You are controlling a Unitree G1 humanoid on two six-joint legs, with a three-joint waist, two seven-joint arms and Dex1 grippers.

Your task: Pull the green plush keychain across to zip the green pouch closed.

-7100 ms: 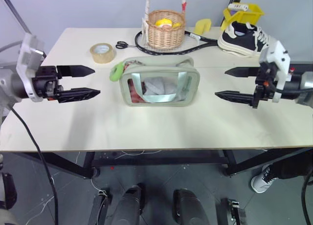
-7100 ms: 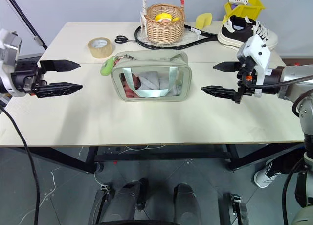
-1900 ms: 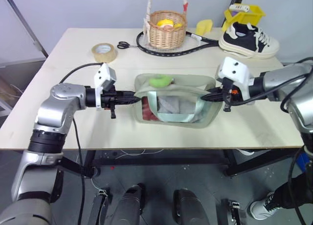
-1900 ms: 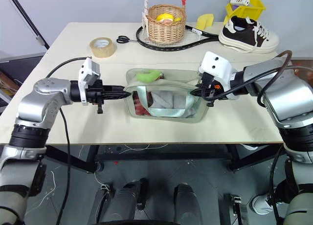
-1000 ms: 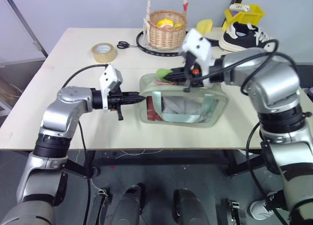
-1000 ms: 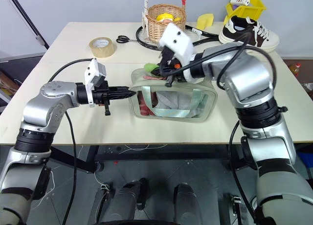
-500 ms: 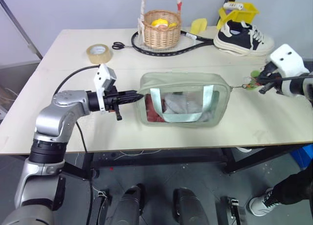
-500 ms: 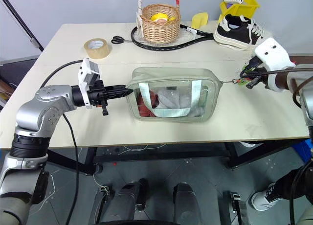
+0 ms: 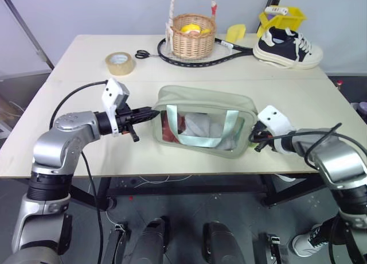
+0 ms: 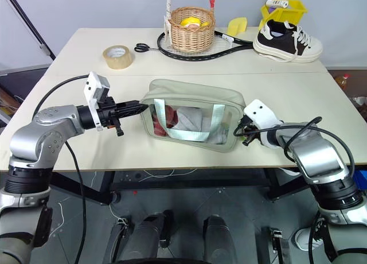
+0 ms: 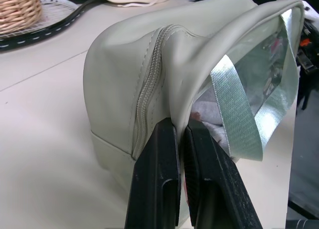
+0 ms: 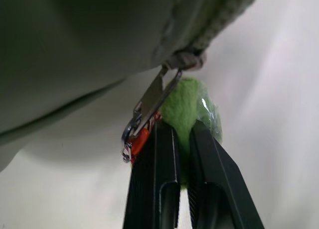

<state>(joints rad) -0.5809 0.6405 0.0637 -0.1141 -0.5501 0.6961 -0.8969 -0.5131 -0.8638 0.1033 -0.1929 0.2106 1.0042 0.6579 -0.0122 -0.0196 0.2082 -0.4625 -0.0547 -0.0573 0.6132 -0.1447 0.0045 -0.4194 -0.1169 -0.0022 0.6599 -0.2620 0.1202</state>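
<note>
Keychain [image 12: 188, 105] pinched between right gripper [image 12: 180, 139] fingers, hard against pouch [image 9: 202, 108] right end, low near table [image 9: 86, 57]. Left gripper [image 11: 180, 134] clamped tight on pouch's left end. Zip [image 11: 149, 84] closed along the top. Half a second back, keychain held higher and well right of pouch, chain taut; since brought down beside it.

Along the far edge of the pale desk [image 9: 86, 51]: a roll of brown tape [image 9: 120, 62] lying flat, black-handled scissors [image 9: 143, 54] just beside, then a woven wicker basket [image 9: 194, 34] with a tall handle and something yellow inside, standing on the head of a black racket [image 9: 229, 50]. Further right, a yellow wedge-shaped piece [image 9: 235, 32], a black-and-white sneaker [image 9: 287, 49] and, behind the sneaker, a yellow bin [image 9: 282, 16].
</note>
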